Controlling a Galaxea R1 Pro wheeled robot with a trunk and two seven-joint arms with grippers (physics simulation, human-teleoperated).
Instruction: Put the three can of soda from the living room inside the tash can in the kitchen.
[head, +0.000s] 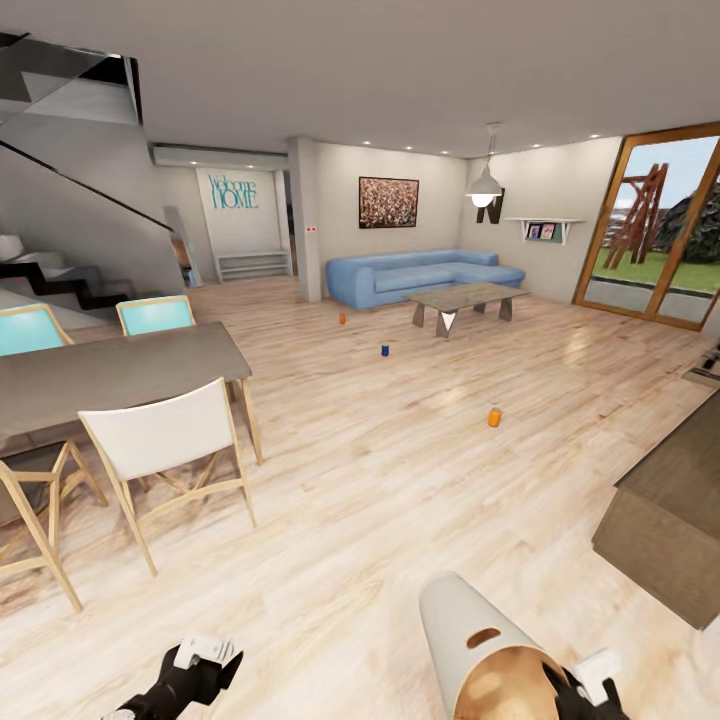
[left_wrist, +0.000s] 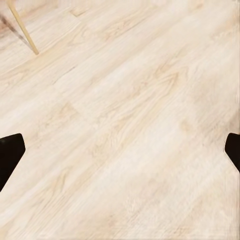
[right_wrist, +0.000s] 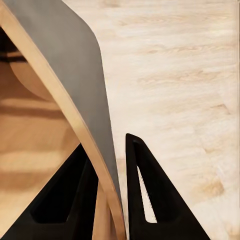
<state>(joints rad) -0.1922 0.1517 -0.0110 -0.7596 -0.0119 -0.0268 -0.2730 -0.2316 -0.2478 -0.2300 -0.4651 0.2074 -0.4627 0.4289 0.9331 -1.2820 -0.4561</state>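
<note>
Head view: our right gripper (head: 580, 690) clamps the bin (head: 480, 650) rim, left gripper (head: 200, 665) spread wide, holding nothing. We see three cans (head: 494, 417) on the floor (head: 380, 500) near the sofa (head: 420, 275).

Three cans (head: 494, 417) on wood floor (head: 400, 480)

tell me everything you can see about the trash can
The trash can is a tapered round white bin with a brown inside and an oval handle cut-out near the rim. It is tipped, its open mouth toward the camera, low in the head view. The right gripper is shut on its rim, one finger inside, one outside. No cans show inside.
</note>
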